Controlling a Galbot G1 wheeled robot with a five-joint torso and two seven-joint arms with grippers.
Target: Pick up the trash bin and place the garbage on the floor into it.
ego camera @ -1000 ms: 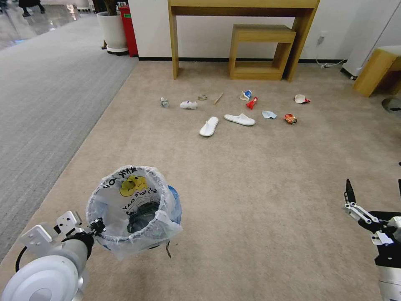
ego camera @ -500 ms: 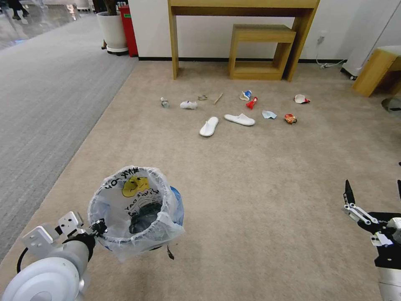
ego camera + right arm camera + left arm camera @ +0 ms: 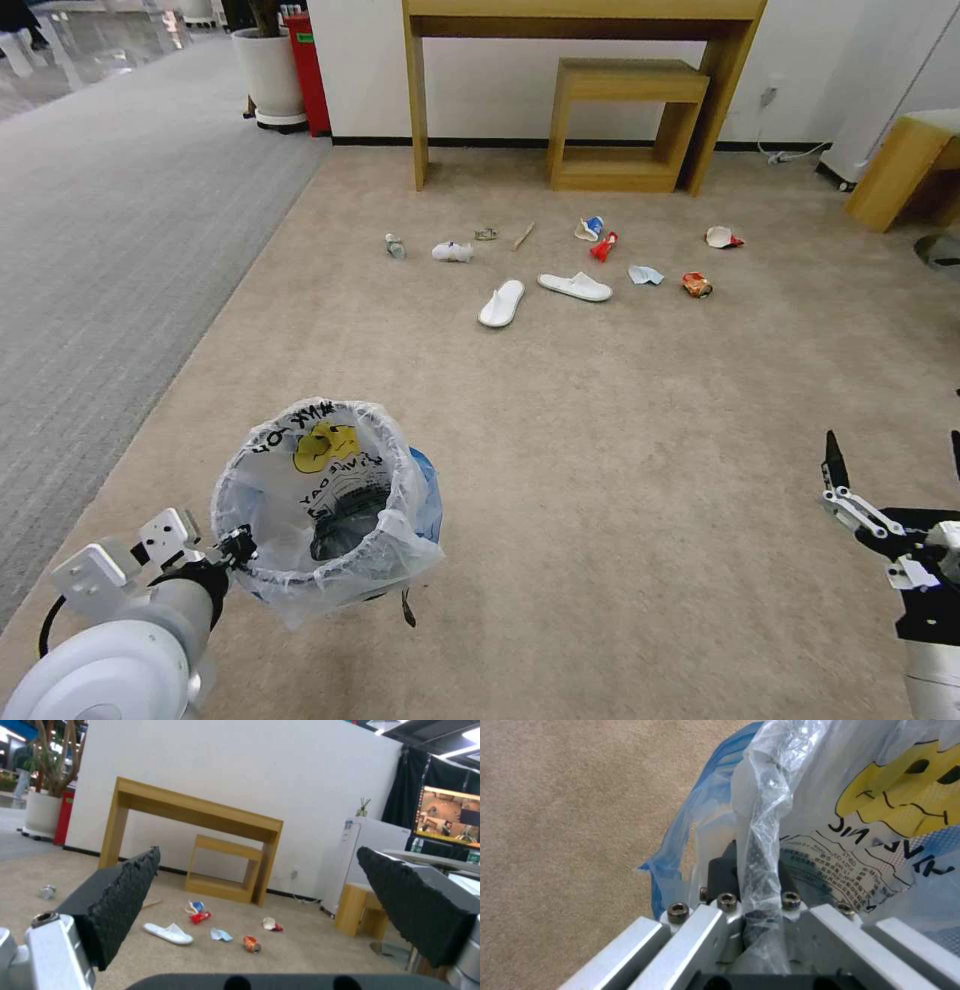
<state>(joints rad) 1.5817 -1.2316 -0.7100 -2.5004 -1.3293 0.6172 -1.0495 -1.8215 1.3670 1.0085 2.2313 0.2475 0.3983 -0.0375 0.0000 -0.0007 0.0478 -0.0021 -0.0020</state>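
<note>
The trash bin's (image 3: 330,500) plastic bag (image 3: 880,843) bears a yellow smiley face and mirrored black letters; "NIC" and "HAVE" partly show, the finer print is unreadable.

You have two white flat slippers (image 3: 501,303) (image 3: 574,287), one bag-lined round blue trash bin (image 3: 425,497) at seven o'clock, two light wooden tables (image 3: 585,20) (image 3: 620,125) at twelve.

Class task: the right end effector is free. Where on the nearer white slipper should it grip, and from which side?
Probably from above, across the nearer white slipper at its raised toe band. It lies flat on the floor, sole down, clear of other litter. The open right end effector could straddle its narrow width.
</note>
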